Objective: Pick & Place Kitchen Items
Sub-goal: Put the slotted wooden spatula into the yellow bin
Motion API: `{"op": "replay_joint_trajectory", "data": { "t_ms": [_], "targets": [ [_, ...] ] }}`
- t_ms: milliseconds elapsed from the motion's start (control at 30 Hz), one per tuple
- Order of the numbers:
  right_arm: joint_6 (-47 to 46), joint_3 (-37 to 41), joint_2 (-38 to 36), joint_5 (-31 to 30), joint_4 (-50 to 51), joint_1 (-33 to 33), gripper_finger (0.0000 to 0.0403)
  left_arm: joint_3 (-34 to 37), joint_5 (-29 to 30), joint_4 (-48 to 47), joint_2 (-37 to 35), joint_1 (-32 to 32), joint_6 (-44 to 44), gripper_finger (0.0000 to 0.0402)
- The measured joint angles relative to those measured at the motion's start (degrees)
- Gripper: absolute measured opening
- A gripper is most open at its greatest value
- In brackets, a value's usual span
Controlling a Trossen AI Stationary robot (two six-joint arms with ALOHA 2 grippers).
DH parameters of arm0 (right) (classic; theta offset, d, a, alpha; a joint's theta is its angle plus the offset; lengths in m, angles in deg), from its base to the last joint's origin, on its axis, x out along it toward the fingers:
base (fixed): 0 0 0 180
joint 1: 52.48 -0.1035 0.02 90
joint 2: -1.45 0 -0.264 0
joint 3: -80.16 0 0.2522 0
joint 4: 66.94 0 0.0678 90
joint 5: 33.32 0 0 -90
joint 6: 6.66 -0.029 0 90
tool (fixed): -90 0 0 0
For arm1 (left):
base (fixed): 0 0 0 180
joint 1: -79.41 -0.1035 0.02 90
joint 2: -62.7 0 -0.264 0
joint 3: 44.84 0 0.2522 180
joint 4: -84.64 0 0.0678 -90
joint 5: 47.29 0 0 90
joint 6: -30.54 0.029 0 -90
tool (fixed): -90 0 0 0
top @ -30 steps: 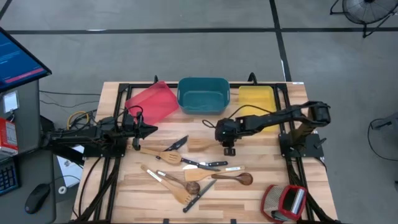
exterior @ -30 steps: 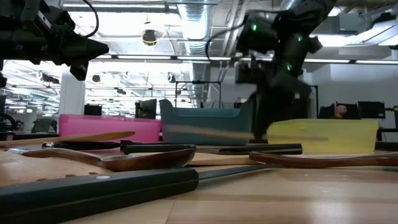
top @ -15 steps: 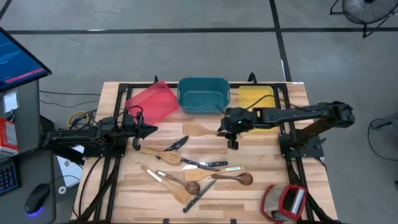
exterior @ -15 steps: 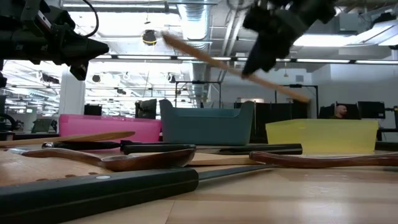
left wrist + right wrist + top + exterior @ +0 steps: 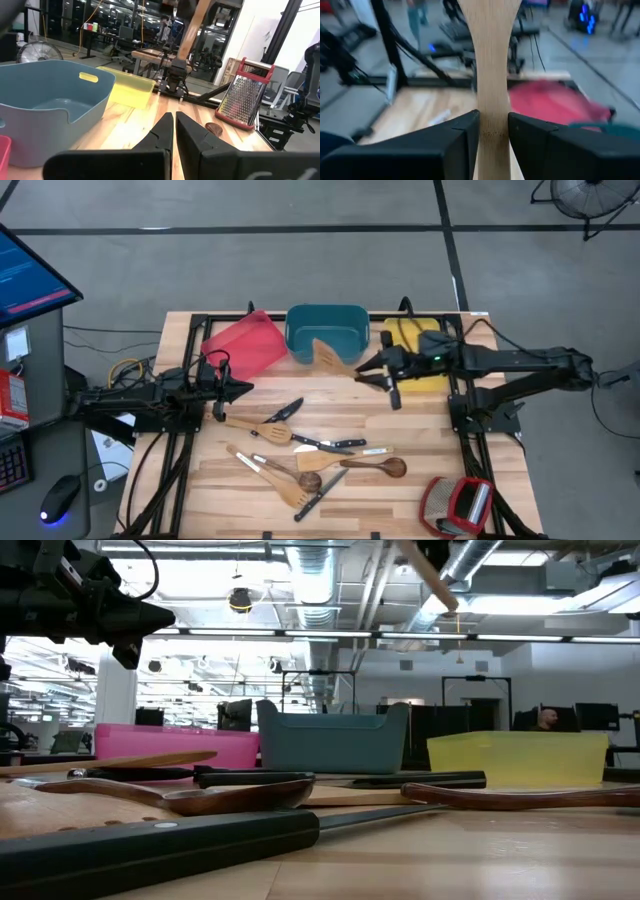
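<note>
Lifted higher and swung back toward the trays since a second ago: right claw [image 5: 372, 372], clamped on the handle of a light wooden flat spatula [image 5: 330, 357], earlier low over the middle of the wooden counter [image 5: 420, 450], now well above it. Spatula's broad end now over the middle of the near rim of the teal rectangular tray [image 5: 326, 332], handle running back to the claw in front of the yellow rectangular tray [image 5: 412, 335]. Seen from the right wrist, dark fingers [image 5: 455, 137] pressed on both sides of the spatula's neck [image 5: 492, 95]. Seen from counter height, only a tip of the handle [image 5: 432, 575] near the ceiling pipes, far above the trays.

Unmoved at the counter's left side: left claw [image 5: 240, 389], shut to a point with nothing between, raised just in front of the tilted red rectangular tray [image 5: 245, 343]; fingertips [image 5: 167, 122] touching in the left wrist view.

Left lying in a loose scatter across the counter's middle and near part: the other wooden spatulas and spoons [image 5: 275, 432], a dark wooden spoon [image 5: 375, 467], and slim black-handled knives [image 5: 335, 444]. At the near right corner, apart from them, a red-and-silver box grater [image 5: 458, 505].
</note>
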Motion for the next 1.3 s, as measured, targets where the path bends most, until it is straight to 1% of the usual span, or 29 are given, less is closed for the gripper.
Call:
{"op": "replay_joint_trajectory", "data": {
  "t_ms": [233,367,467,567,700,800,867,1100,1200,1300],
  "targets": [
    [-2.25,-0.04,-4.29,6.51,-4.14,0.0,0.0098,0.0,0.0,0.0,0.0,-0.01,0.01,0.0003],
    [-3.41,-0.07,-5.4,11.82,-6.27,0.0,0.0098,0.0,0.0,0.08,0.0,0.0,0.01,0.0003],
    [-3.41,-0.11,-5.67,12.46,-6.35,-0.02,0.0098,0.0,0.0,0.13,0.0,0.0,-0.01,0.0003],
    [-3.56,-0.11,-5.49,11.01,-5.69,0.14,0.0098,0.0,0.0,0.19,0.0,0.0,0.01,0.0003],
    [-3.46,-0.11,-4.62,6.32,-3.87,0.62,0.0098,0.0,0.0,0.43,0.0,-0.01,0.01,0.0003],
    [-3.41,-0.09,-4.13,5.24,-1.98,1.93,0.0098,0.0,0.0,0.52,0.0,-0.02,0.0,0.0003],
    [-3.55,-0.11,-4.0,2.86,0.45,2.96,0.0098,0.0,0.0,0.57,0.0,0.0,0.0,0.0003],
    [-13.59,-0.09,-3.96,-18.71,17.97,7.5,0.0098,0.0,0.01,0.87,0.0,0.0,0.01,0.0003],
    [-20.45,-0.09,-3.96,-25.39,25.88,9.52,0.0098,0.0,0.0,0.91,0.0,-0.01,0.0,0.0003],
    [-28.14,-0.09,-3.96,-30.12,34.55,11.59,0.0098,0.0,0.0,1.06,0.0,-0.02,0.01,0.0003]
  ]
}}
